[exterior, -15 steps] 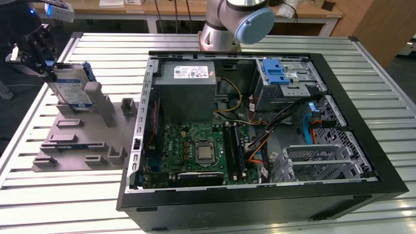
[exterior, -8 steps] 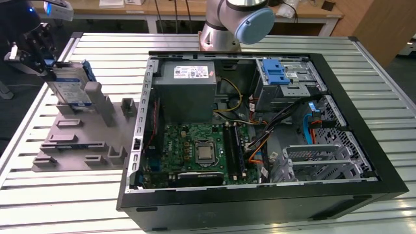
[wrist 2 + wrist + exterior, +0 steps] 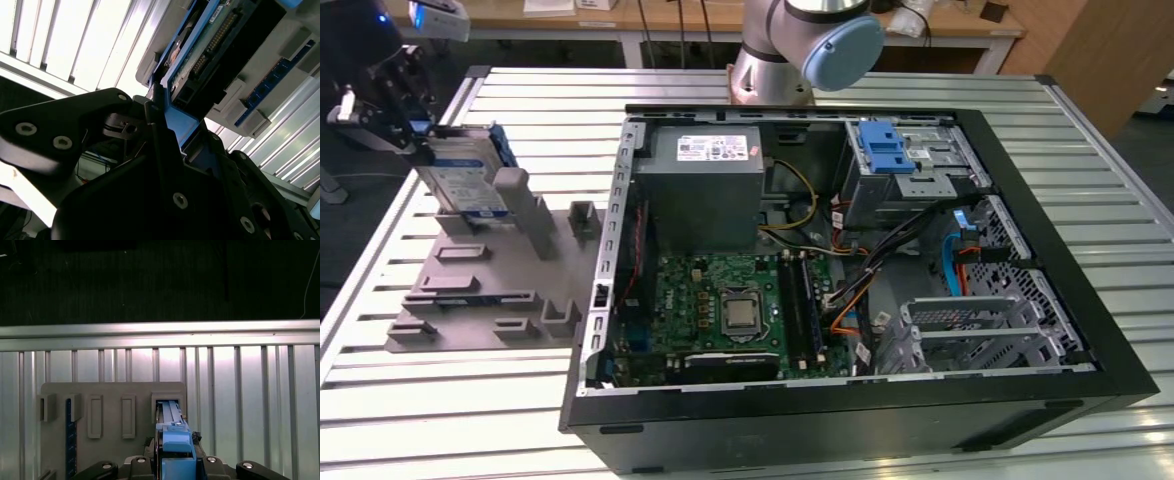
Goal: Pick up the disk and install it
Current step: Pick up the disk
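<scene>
The disk [image 3: 464,178] is seen standing on edge, slightly tilted, at the far end of the grey slotted holder [image 3: 467,300], to the exterior view's left of the open computer case [image 3: 854,410]. Its upper end, with the blue carrier frame, is clamped between the fingers of the gripper [image 3: 416,135]. Whether its lower end is seated in the holder's slot cannot be told.

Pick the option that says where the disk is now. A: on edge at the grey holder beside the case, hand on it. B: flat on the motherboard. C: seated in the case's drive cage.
A: in the exterior view the disk stands on edge at the grey holder, outside the computer case, with the hand gripping its upper end.
</scene>
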{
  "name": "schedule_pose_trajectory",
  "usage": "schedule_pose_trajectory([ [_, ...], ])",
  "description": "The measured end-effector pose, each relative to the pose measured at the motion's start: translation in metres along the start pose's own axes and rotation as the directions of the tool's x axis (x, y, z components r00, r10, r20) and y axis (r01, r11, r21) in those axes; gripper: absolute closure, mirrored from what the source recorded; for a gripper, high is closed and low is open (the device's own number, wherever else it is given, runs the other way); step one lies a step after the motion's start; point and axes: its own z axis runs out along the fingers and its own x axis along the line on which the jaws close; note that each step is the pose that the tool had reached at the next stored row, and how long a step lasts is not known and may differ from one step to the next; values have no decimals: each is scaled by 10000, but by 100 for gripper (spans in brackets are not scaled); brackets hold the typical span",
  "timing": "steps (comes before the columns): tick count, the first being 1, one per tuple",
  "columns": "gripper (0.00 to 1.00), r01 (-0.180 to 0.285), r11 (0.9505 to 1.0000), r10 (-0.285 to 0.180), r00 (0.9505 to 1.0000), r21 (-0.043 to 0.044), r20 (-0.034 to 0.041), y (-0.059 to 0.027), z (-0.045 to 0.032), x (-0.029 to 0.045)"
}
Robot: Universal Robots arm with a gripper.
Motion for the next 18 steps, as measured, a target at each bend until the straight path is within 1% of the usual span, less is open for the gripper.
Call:
schedule_pose_trajectory([
  [18, 64, 0, 10000, 0, 10000, 1, 0, 1, -59, 0],
])
